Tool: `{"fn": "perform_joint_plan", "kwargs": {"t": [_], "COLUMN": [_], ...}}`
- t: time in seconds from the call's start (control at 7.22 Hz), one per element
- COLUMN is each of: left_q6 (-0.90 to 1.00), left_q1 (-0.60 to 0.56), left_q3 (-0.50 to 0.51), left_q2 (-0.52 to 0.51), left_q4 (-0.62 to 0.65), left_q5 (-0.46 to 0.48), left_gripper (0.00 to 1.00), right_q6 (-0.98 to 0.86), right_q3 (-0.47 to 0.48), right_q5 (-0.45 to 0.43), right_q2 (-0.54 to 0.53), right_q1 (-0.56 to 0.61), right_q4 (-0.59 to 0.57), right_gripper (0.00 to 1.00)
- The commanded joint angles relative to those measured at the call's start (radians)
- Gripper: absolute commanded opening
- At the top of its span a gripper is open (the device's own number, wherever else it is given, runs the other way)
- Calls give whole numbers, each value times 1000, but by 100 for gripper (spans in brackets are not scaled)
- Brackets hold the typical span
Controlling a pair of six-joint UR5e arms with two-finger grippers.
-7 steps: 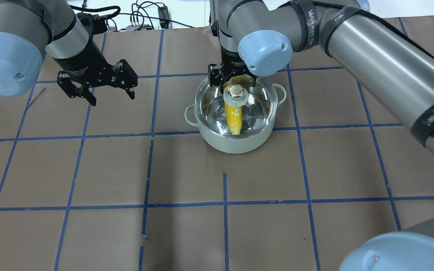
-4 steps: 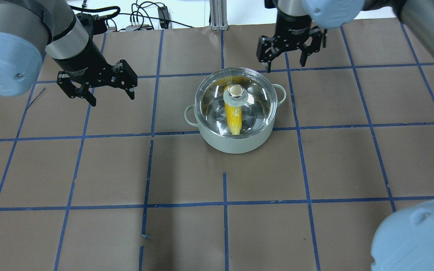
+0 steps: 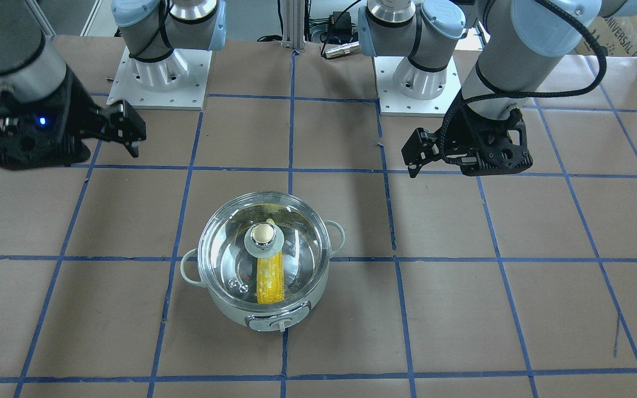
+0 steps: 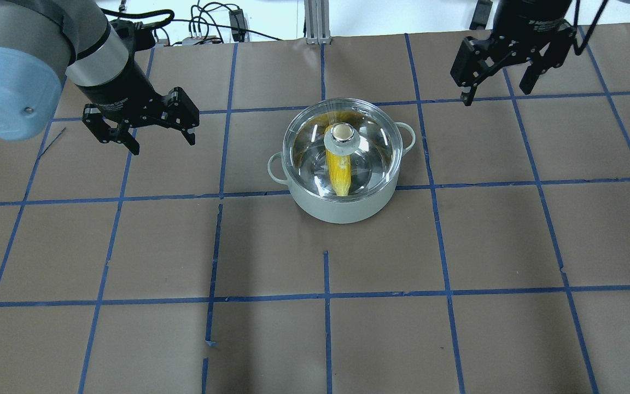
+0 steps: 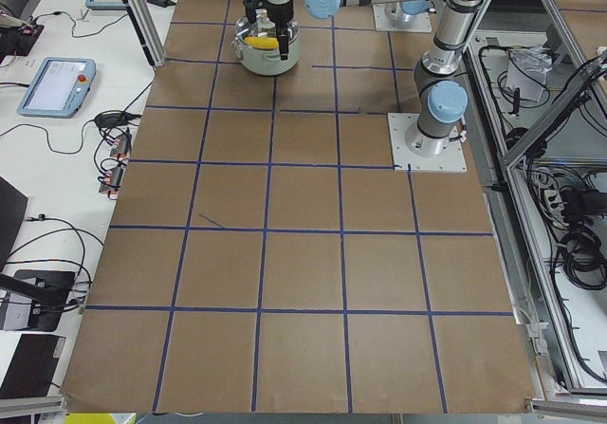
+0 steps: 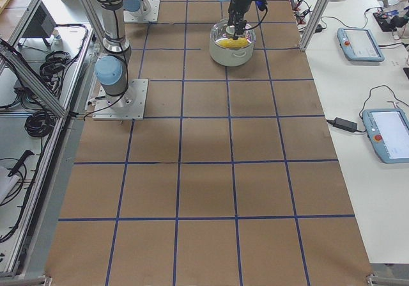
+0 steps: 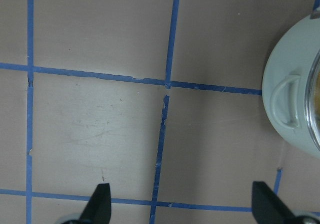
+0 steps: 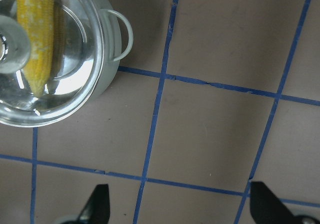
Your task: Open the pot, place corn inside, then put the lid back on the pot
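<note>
— Did the right gripper (image 4: 496, 94) let go of the lid (image 4: 372, 156)?
— Yes, it pulled away, wide and empty. The lid sat on the pot (image 4: 342, 210), corn (image 4: 339, 172) inside. Left gripper (image 4: 162, 143) hung wide too. Looked finished.

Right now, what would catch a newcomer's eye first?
The yellow corn lies inside the pale pot near the middle of the brown table, seen through the clear glass lid seated on top. The left end effector and the right end effector hang open and empty to either side of it.
</note>
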Motion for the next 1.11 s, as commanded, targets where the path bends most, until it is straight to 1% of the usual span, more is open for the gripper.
{"fn": "perform_joint_plan", "kwargs": {"t": [0.0, 0.14, 0.28, 0.42, 0.55, 0.69, 0.83, 0.97], "left_q6": [0, 0, 2, 12, 12, 12, 12, 12], "left_q1": [0, 0, 2, 0, 0, 0, 2, 0], "left_q3": [-1, -1, -4, -13, -14, -19, -16, -19], "left_q2": [-1, 0, -1, 3, 9, 12, 14, 14], "left_q4": [0, 0, 1, 1, 0, 1, 1, 1], "left_q5": [0, 0, 0, 0, 2, 2, 2, 0], "left_gripper": [100, 100, 100, 100, 100, 100, 100, 100], "right_q6": [138, 177, 254, 272, 289, 315, 312, 307], "right_q3": [158, 128, 76, 44, 65, 91, 73, 91], "right_q5": [-6, 11, -6, -14, -27, -73, -67, -66], "right_q2": [-123, -88, -17, 10, 0, -13, -20, -21], "right_q1": [38, 40, 49, 67, 74, 74, 72, 71], "right_q4": [-43, -144, -154, -154, -143, -154, -159, -157], "right_gripper": [100, 100, 100, 100, 100, 100, 100, 100]}}
